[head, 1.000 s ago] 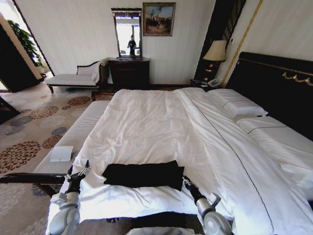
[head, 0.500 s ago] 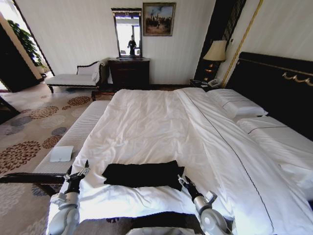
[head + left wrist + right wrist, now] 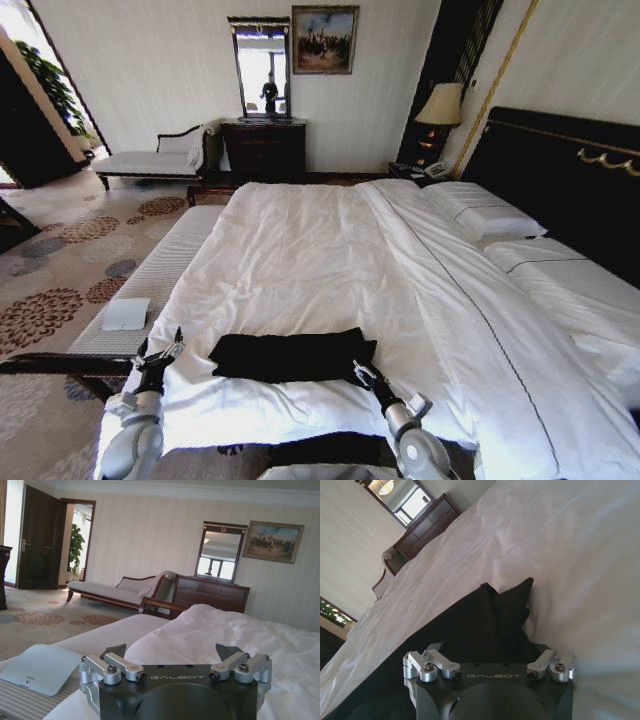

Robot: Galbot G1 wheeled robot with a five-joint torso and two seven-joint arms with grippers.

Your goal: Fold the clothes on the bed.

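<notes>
While the black T-shirt (image 3: pixel 292 356) lay as a flat, already folded band across the near edge of the bed (image 3: pixel 330 260), on the white duvet (image 3: pixel 300 250), I had the right gripper (image 3: pixel 360 371) at its right end, fingers spread apart and reaching over the dark cloth. In the right wrist view the T-shirt (image 3: pixel 470 630) ran away from the open fingers (image 3: pixel 432 664), its far corner poking up against the duvet (image 3: pixel 560 555). The left gripper (image 3: pixel 160 356) sat well apart from the shirt's left end, beside the bed's edge, also open; in its wrist view the left gripper (image 3: pixel 179 656) had only white bedding ahead and a pale flat pad (image 3: pixel 37 667) on the striped bench alongside.

My worry from that position was the grab itself. The cloth looked soft and layered, so I judged a pinch at that end could catch just the top layer and peel the fold open, or take a bite of duvet along with it, since shirt and bedding lay touching with no gap. With the left gripper holding nothing, a one-sided pull might also have dragged the whole band sideways or skewed it instead of folding it. The shirt sat close to the mattress edge, so a slip towards me could have sent it off the bed.
</notes>
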